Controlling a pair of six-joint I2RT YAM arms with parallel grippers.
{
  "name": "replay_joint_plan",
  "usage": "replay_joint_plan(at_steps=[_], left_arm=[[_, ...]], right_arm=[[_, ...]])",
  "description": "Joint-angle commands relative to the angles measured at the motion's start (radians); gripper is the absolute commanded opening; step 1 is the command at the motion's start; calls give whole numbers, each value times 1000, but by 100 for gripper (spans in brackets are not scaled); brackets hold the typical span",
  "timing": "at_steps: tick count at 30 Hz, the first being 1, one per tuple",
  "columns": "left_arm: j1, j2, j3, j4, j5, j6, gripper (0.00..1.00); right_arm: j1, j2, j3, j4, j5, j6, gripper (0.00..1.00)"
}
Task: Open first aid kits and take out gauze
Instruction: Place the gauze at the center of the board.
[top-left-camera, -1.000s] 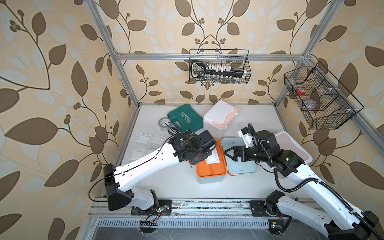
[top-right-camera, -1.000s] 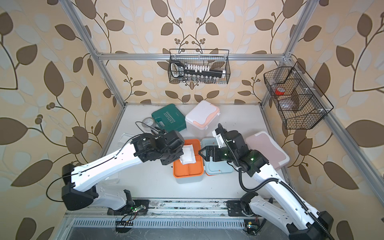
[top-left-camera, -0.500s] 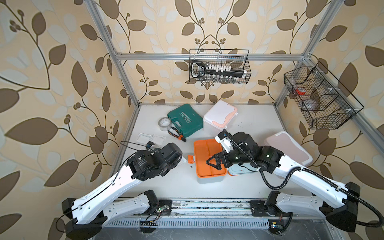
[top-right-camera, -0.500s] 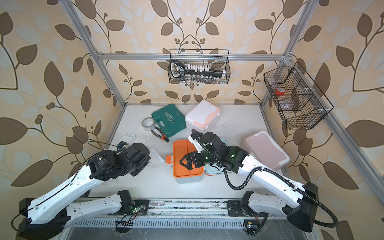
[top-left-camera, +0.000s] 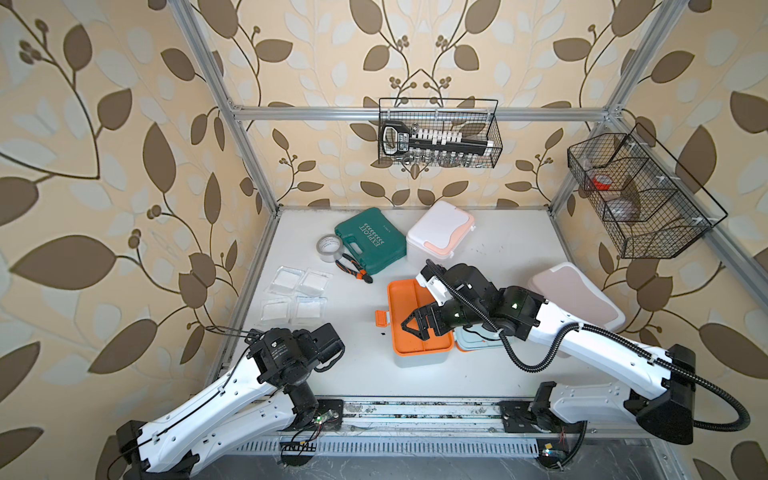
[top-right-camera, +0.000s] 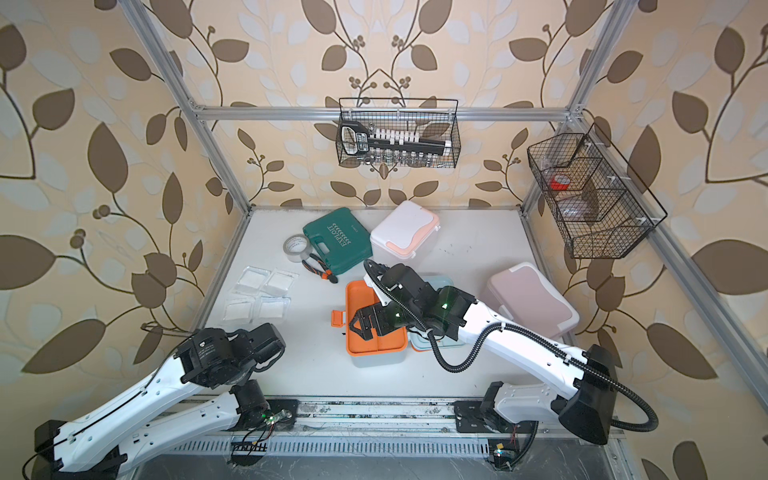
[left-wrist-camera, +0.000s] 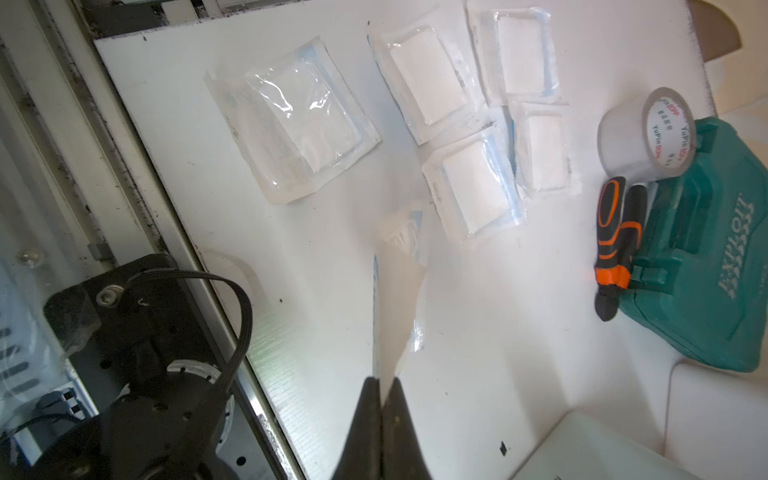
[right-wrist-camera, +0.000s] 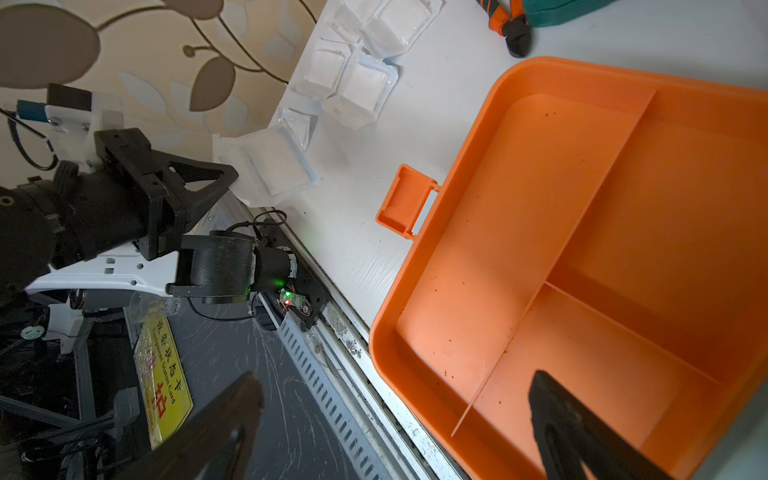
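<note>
**White worktop** (top-left-camera: 498, 266), seen from above in both top views.

- **Centre-left:** gauze packets (top-left-camera: 297, 295) lie flat in a cluster near the worktop's left edge.
- **Upper centre:** green case (top-left-camera: 370, 241), with a tape roll (top-left-camera: 330, 248) and orange-handled pliers (top-left-camera: 353, 269) against its left side.
- **Right of the case:** white kit (top-left-camera: 440, 230) with peach trim, shut.
- **Centre:** light blue kit (top-left-camera: 409, 299), open, its orange compartmented part facing up.
- **Right edge:** pink kit (top-left-camera: 577, 297), shut.

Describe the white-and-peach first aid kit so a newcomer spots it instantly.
Go to the back of the white table, below the wire basket on the rear wall. The white first aid kit stands there beside the dark green case. Only it is white with peach trim; the dusty pink kit sits near the side wall, and the open kit mid-table is orange inside.
</note>
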Motion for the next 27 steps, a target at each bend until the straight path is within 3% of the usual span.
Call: replay_joint_plan(at_steps=[1, 7, 18, 19, 23, 27], left_arm=[[35, 35, -44, 72, -26, -121, 0], [223, 111, -115, 307, 96, 96, 0], [432, 219, -179, 459, 208, 257, 0], [441, 222, -172, 450, 214, 265, 4], [443, 223, -102, 344, 216, 278, 39], [443, 217, -23, 196, 222, 276, 62]], right_arm=[[34, 36, 55, -32, 22, 7, 99], [72, 73, 85, -53, 40, 4, 99], [72, 89, 106, -142, 150, -1, 99], [72, 92, 110, -150, 166, 0, 100], [72, 101, 128, -168, 222, 9, 99], [67, 128, 155, -171, 290, 41, 99]])
